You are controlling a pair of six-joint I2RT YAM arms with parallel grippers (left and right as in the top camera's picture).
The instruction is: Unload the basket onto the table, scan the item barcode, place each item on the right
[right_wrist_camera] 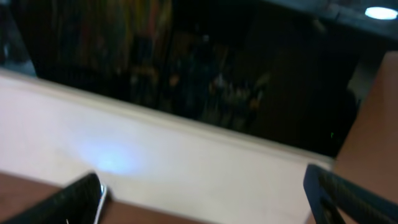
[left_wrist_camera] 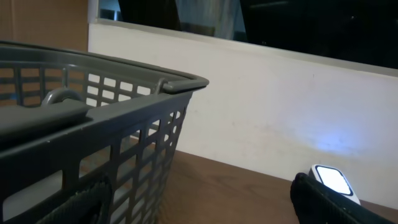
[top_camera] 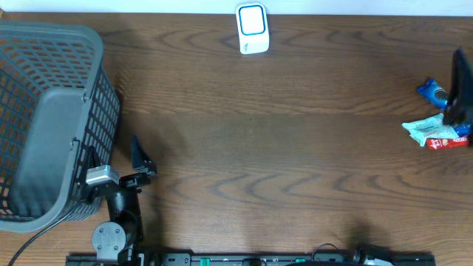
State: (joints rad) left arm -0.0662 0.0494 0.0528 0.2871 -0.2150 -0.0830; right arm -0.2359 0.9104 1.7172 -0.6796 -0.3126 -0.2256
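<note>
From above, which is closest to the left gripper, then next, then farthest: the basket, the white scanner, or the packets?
1. The basket, right beside the left gripper, on the left.
2. The white scanner, at the far edge, middle.
3. The packets, far right.

Matte black left arm (top_camera: 122, 207) lower left, with grey round joint disc (top_camera: 111, 238), silver block (top_camera: 102, 175), black cable (top_camera: 29, 238); black right arm (top_camera: 460, 89) at right edge.

Table (top_camera: 295, 148) wood-grain, matt; basket (top_camera: 100, 118) grey plastic (matt lattice); scanner (top_camera: 252, 28) glossy white.
</note>
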